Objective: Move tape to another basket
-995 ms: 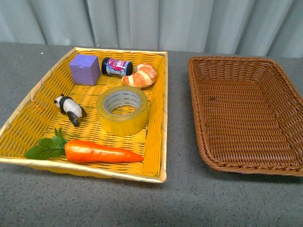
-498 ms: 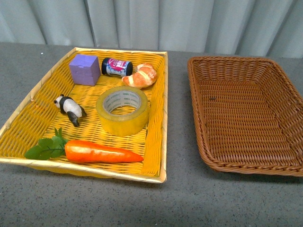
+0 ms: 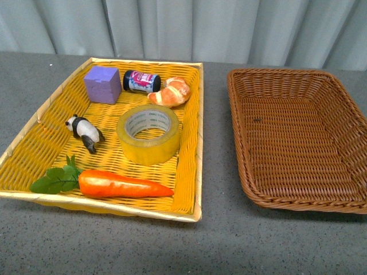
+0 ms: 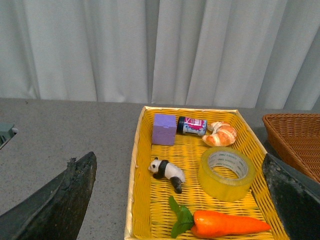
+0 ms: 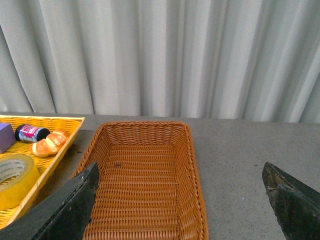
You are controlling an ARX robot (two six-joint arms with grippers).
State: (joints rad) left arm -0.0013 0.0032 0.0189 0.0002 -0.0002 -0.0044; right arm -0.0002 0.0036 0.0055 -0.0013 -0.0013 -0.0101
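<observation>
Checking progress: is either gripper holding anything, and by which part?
Nothing. Left gripper and right gripper are open and empty; the tape lies in the yellow basket.

Front camera: I see the tape [image 3: 148, 150] lying flat, hole up, in the yellow basket [image 3: 198, 172], close to that basket's right wall. Behind it: purple cube [image 3: 102, 84], a small jar [image 3: 141, 81] on its side, and a croissant [image 3: 170, 91], the jar and croissant touching or nearly so. The toy panda [image 3: 85, 131] stands left of the tape, apart from it. The carrot [image 3: 123, 184] lies along the near wall, leaves to the left. The brown wicker basket [image 3: 246, 166] sits to the right on the grey table [image 3: 218, 240], a strip of bare table between the two baskets. A pale curtain [image 3: 200, 28] hangs behind.
</observation>
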